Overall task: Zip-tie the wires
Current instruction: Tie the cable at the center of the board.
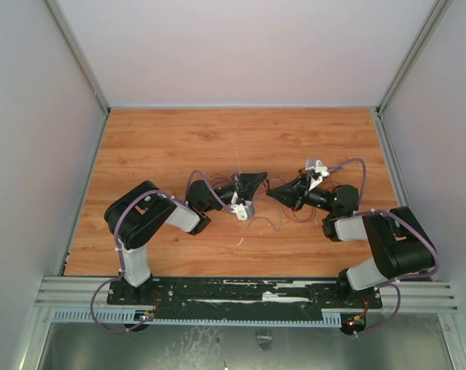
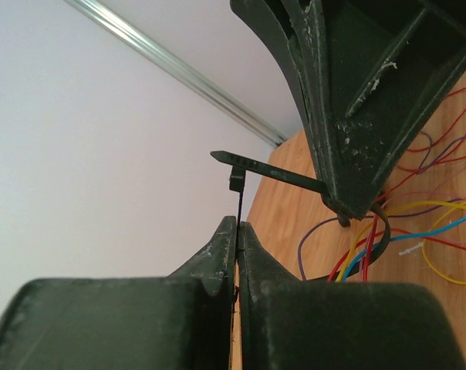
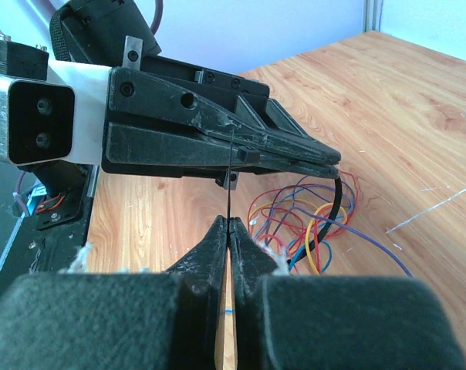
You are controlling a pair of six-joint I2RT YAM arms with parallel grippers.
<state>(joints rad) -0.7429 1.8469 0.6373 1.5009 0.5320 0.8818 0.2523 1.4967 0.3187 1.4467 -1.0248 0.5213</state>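
Left pincer [image 2: 238, 229] is pressed together on the thin black plastic zip tie [image 2: 273, 172]. It nips a stretch of strip that stands straight out from its tips and ends at the tie's tiny square head [image 2: 236, 181]. Right pincer [image 3: 227, 222] is likewise clamped on the strip, seen edge-on between its fingers.

In the left wrist view a second stretch lies crosswise to the first. It runs from the right pincer's tips, past the head, to a pointed free end on the far side. Below the right pincer the strip curves down in a loop around the tangle of thin red, yellow, blue and purple wires [image 2: 430, 208], which trail onto the wood-grain worktop [image 1: 179, 146].

My reading is that the tail only passes beside the head, not yet through it, and the loop is slack. Cinching must wait on threading: the pull should then go along the tail's long axis, away from the head, while the head is held. The free end lies beyond the head from the right pincer and nearer the left, and neither grips it now. Whether the ratchet has caught I cannot tell.
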